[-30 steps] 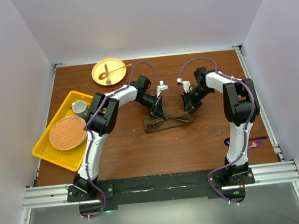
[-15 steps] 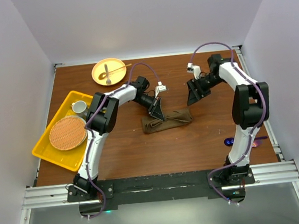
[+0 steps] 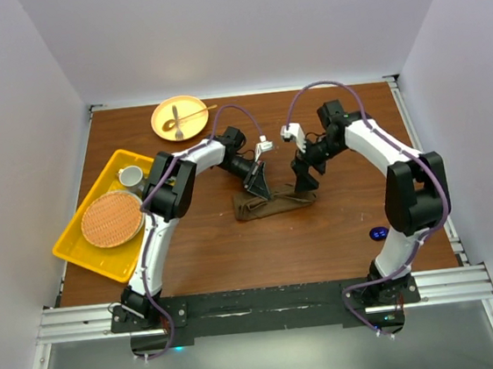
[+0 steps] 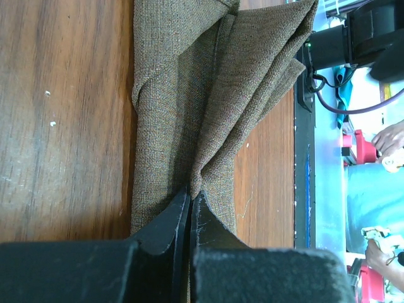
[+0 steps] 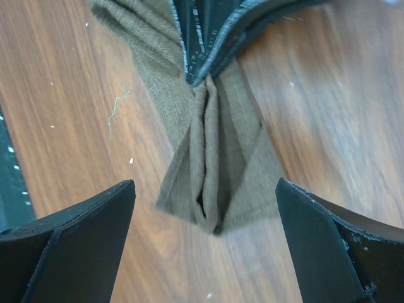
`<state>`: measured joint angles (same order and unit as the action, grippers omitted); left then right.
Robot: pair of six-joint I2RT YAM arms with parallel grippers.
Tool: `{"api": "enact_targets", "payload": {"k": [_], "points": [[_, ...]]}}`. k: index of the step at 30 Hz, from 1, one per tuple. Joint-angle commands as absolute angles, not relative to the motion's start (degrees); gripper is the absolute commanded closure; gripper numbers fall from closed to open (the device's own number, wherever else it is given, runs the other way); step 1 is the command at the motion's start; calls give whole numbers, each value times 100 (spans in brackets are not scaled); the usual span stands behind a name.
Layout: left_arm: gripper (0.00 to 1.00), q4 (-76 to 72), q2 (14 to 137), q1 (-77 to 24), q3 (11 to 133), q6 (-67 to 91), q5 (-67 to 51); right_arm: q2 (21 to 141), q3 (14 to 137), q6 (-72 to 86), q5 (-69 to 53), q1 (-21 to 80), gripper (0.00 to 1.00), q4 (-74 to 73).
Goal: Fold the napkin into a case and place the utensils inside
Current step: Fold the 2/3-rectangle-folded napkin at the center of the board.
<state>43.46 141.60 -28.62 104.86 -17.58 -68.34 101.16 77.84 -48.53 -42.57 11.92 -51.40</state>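
Note:
The olive-brown napkin [image 3: 275,204] lies bunched into a narrow strip at mid-table, its folds standing up in pleats [image 4: 208,95]. My left gripper [image 3: 258,183] is shut on a raised fold near the strip's middle. My right gripper [image 3: 305,175] hovers open over the strip's right end [image 5: 211,189], with its fingers [image 5: 95,221] wide on either side and touching nothing. Two utensils [image 3: 182,116] lie on the yellow plate [image 3: 163,128] at the back left. A blue spoon [image 3: 379,233] lies beside the right arm.
A yellow tray [image 3: 82,255] on the left holds a round woven mat [image 3: 111,218] and a white cup [image 3: 130,176]. The left gripper's jaws [image 5: 208,38] show at the top of the right wrist view.
My right gripper let go of the napkin's right end, opened wide, swung up and back to the right, then returned over that end. The left gripper stayed shut on the cloth.

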Motion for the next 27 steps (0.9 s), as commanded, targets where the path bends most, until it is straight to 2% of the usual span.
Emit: {"api": "enact_targets", "payload": {"k": [1,6,13,16,17,18,20,21,22,25,26,27], "points": [[100,4500,14405,-2830,10512,-1969,-6328,9880,7367,-5422,-4096,1432,2,-4422],[100,4500,14414,-2830,10512,-1951,-6319,9853,6997,-5493,-3648,1915,2,-4026],[100,4535,14396,-2830,10450,-2048,-6320,9879,6680,-5098,-2883,1995,2,-3226],[100,4597,14405,-2830,10459,-2127,-6311,9958,6767,-4975,-2760,1995,9,-3173],[100,4605,14397,-2830,10468,-2170,-6319,10028,6820,-4975,-2768,1986,13,-3242],[100,4623,14388,-2830,10468,-2171,-6311,10159,6881,-4975,-2786,1995,25,-3313],[100,4641,14379,-2813,10494,-2206,-6319,10283,7031,-4975,-2786,1986,39,-3480],[100,4641,14370,-2813,10494,-2206,-6328,10379,7057,-4975,-2795,1986,55,-3515],[100,4649,14353,-2786,10494,-2206,-6354,10415,7136,-4975,-2812,1978,62,-3620],[100,4632,14282,-2725,10494,-2224,-6503,10572,7285,-4975,-2874,1978,82,-3848],[100,4641,14204,-2707,10494,-2258,-6565,10617,7330,-4966,-2909,1969,85,-3928],[94,4580,14134,-2681,10459,-2285,-6635,10661,7391,-4940,-2927,1951,87,-3990]]}}
